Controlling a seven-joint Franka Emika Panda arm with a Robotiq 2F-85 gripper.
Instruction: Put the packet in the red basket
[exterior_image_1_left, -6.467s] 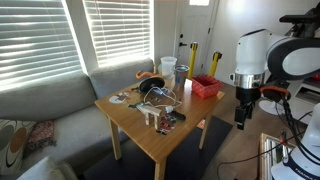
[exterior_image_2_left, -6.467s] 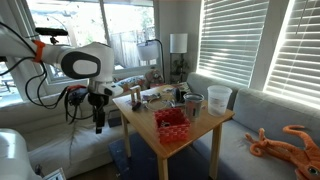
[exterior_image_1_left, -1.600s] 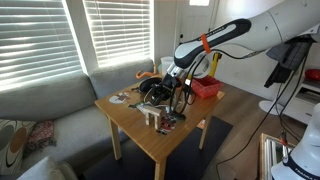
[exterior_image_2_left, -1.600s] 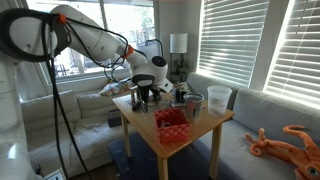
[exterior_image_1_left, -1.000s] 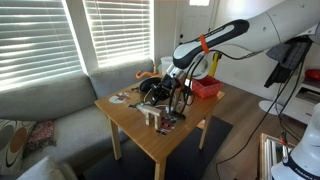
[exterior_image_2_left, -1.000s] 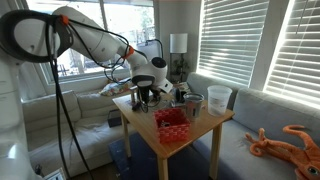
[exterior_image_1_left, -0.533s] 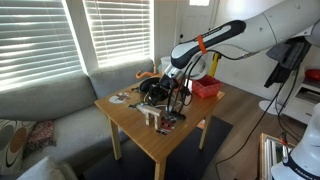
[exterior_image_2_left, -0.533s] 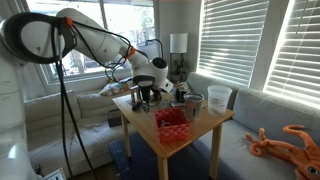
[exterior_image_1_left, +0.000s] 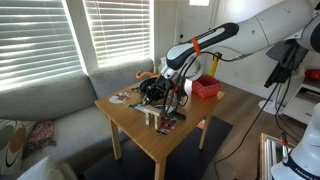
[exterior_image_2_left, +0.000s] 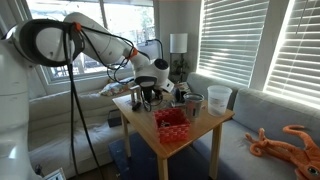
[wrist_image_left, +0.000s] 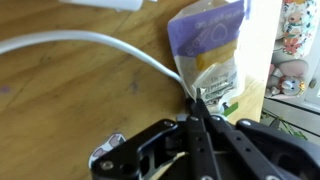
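Observation:
In the wrist view the packet (wrist_image_left: 208, 38), pale with a lilac top and green print, lies on the wooden table (wrist_image_left: 70, 110). My gripper (wrist_image_left: 197, 98) is shut, its two dark fingers pressed together with their tips on the packet's near edge. In both exterior views the gripper (exterior_image_1_left: 172, 90) (exterior_image_2_left: 143, 96) reaches down into the clutter at the table's middle, and the packet cannot be made out there. The red basket (exterior_image_1_left: 206, 87) (exterior_image_2_left: 171, 124) stands on a table corner, apart from the gripper.
A white cable (wrist_image_left: 90, 40) curves across the table right beside the packet and the fingers. Dark packets, a black tangle (exterior_image_1_left: 152, 90) and a clear jug (exterior_image_1_left: 168, 68) (exterior_image_2_left: 218, 98) crowd the table. A grey sofa (exterior_image_1_left: 50, 100) runs behind it.
The arm has moved from beside the table to over the clutter at mid-table. The basket and other items have not moved.

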